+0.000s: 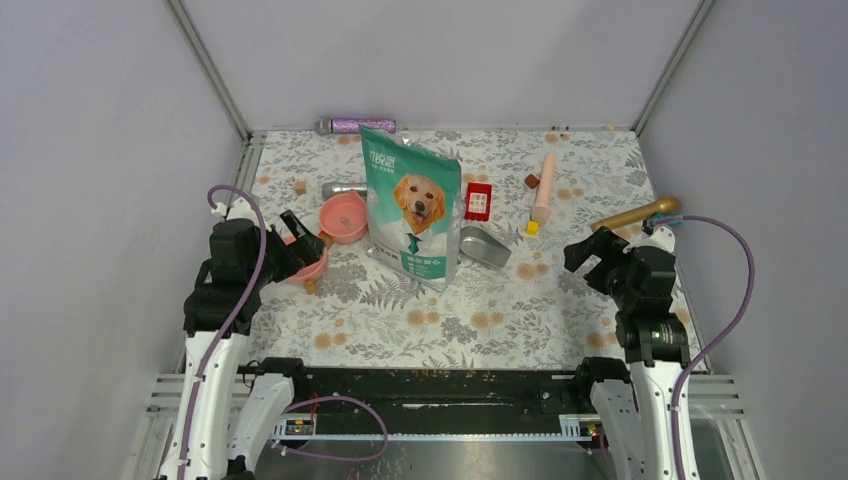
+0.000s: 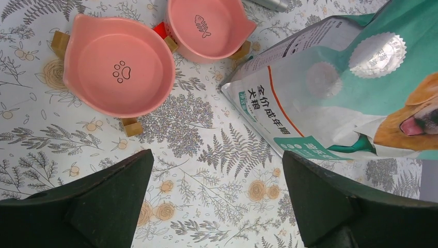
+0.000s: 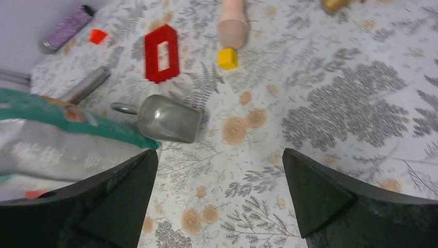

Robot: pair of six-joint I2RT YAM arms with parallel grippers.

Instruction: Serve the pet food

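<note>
The teal dog-picture bag (image 1: 412,205) stands upright mid-table; it also fills the right of the left wrist view (image 2: 351,88) and the left of the right wrist view (image 3: 62,139). No pet food shows; the kibble is hidden. Two empty pink bowls sit left of the bag: a paw-print bowl (image 2: 119,64) and a fish-print bowl (image 2: 206,28). A metal scoop (image 1: 484,246) lies just right of the bag (image 3: 168,119). My left gripper (image 1: 292,245) hangs open near the bowls (image 2: 217,155). My right gripper (image 1: 590,258) is open at the table's right (image 3: 219,152), empty.
Behind the bag lie a purple cylinder (image 1: 355,126), a silver tube (image 1: 342,188), a red block (image 1: 478,201), a peach stick (image 1: 543,188) with a yellow cube at its tip, a brown cube (image 1: 531,181) and a gold rod (image 1: 635,214). Grey walls close three sides.
</note>
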